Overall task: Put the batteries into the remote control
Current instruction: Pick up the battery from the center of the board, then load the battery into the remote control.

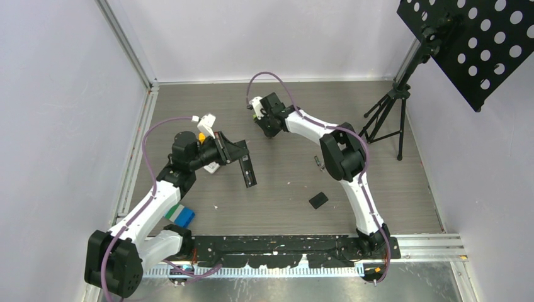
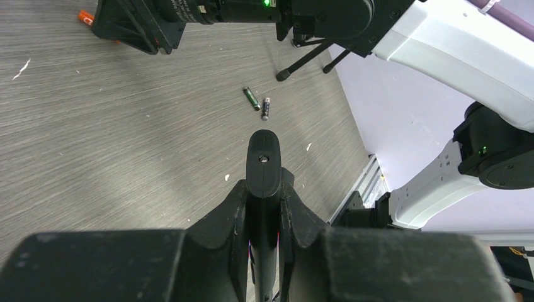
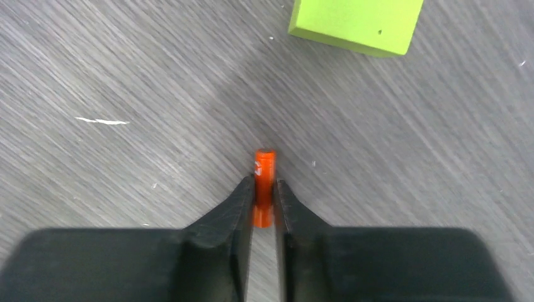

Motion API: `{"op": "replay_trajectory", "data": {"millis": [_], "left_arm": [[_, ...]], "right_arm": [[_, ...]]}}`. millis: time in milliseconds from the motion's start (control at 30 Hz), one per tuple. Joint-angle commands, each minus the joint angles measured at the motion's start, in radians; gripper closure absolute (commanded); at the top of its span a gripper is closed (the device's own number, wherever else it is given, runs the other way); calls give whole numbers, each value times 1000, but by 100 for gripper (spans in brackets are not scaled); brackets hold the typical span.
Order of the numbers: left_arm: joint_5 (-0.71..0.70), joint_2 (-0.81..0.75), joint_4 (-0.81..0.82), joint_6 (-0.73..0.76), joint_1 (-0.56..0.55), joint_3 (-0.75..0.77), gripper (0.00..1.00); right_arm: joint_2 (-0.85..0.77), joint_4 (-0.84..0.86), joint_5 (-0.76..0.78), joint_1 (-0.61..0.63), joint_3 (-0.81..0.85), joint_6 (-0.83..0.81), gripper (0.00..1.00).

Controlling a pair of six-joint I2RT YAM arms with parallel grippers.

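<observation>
Picking up a cell looks to be the step in hand: the right gripper (image 3: 264,189) pinches the orange battery (image 3: 265,165), which lies flat on the table (image 3: 126,63) beyond the remote control (image 2: 263,160). The left gripper (image 2: 264,189) is clamped on that remote. Two dark batteries (image 2: 252,99) lie past its tip. Next, the cell needs lifting cleanly and aligning with the remote's bay, which is hidden here.

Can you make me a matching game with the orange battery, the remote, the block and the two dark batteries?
Things:
1. orange battery
2. remote
3. block
4. two dark batteries

Where or how:
A. lying loose on the table
B. lime green
C. clamped in the left gripper
D. between the fingers of the right gripper

Pairs: 1-D, 2-C, 3-B, 4-A
</observation>
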Motion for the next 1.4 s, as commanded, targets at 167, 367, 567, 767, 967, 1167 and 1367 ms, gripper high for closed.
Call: {"op": "replay_trajectory", "data": {"millis": [167,367,567,767,967,1167,1367], "left_arm": [[-29,-50,9,19,4,28,100],[-58,-36,99,-61,4,-14,100],[56,141,330,-310,0,-38,100],[103,359,617,-428,-42,-36,100],[123,495,768,-499,-87,-13,100],[113,557,872,-558,-90,-46,100],[111,583,934,-589,-91,-54,100]], "right_arm": [[-8,-35,177,12,-81,136,100],[-222,2,251,10,-216,385,100],[-569,81,211,19,-461,690,100],[-819,-12,76,33,-600,805,100],[-971,-99,-106,63,-685,803,100],[-1026,-126,-240,132,-713,728,100],[-984,-167,-96,175,-675,720,98]]}}
